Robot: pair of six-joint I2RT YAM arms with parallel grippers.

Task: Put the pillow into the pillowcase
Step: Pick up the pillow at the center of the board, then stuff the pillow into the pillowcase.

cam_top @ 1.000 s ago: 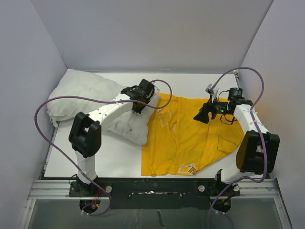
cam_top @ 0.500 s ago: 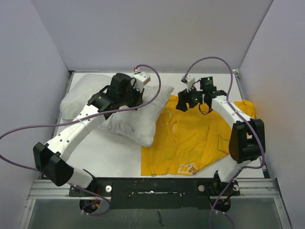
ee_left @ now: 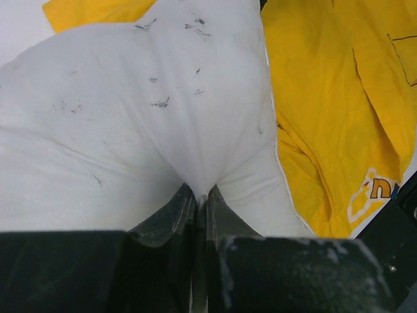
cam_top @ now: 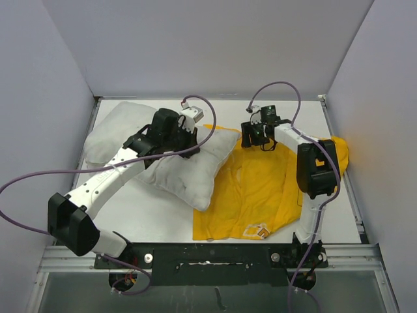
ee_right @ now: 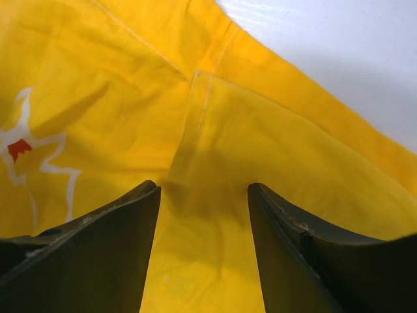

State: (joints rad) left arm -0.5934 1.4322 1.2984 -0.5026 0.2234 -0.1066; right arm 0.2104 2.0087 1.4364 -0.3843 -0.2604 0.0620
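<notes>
Pillow (cam_top: 186, 171): white, plump, wrinkled, dark-smudged, left-centre on table (cam_top: 150, 215), right corner overlapping yellow pillowcase (cam_top: 260, 189). Left gripper (ee_left: 199, 195) clenched on pinched pillow fabric. Right gripper (ee_right: 203, 195) released, jaws straddling pillowcase's far hem. Since earlier frame: pillow shifted right, right jaws narrower. One pillowcase; white bulk one or two pillows, can't tell.

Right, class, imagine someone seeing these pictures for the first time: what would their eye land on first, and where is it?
The bright yellow pillowcase spread right of centre on the table stands out most. Next comes the plump white pillow to its left, overlapping its edge, with the left gripper pinching a fold of it. The right gripper hangs open over the pillowcase's far edge.
</notes>
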